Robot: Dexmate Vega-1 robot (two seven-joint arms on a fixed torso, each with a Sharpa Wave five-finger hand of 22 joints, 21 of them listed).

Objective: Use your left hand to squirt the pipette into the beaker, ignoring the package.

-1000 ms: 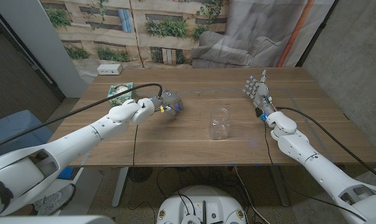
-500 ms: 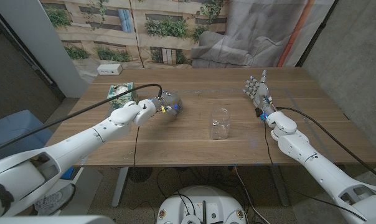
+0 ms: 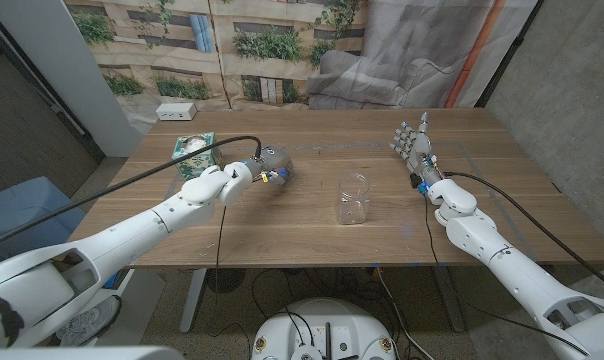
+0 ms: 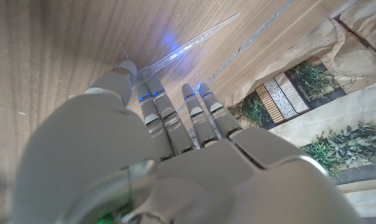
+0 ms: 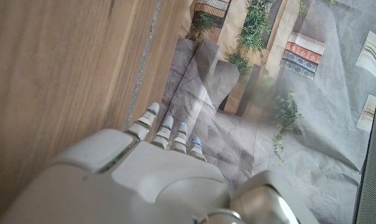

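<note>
**Left hand over the pipette, beaker untouched**

Left hand [image 3: 267,167] was out over the table [image 3: 282,225], left of centre, fingers curled downward toward the wood. Left wrist view: the pipette [image 4: 188,45] lay flat on the wood just past the fingertips [image 4: 152,94], a thin clear tube lit blue where it neared them. Thumb tip looked to be at or touching the tube, the other fingers just short of it. Couldn't tell if anything was actually pinched – no clear grip visible, so hand state: can't tell.

Beaker [image 3: 353,197] stood upright near the table's middle, clear glass, well apart from the left hand and to its right. Couldn't see any liquid level in it at this resolution.

Package [image 3: 193,147], green and white, lay near the far left part of the table, close behind the left forearm.

Right hand [image 3: 413,146] was on the right side of the table, standing up with fingers apart and pointing away from the robot, holding nothing. Right wrist view showed the same: fingers [image 5: 166,132] straight and spread, past the table edge line, nothing between them.
</note>
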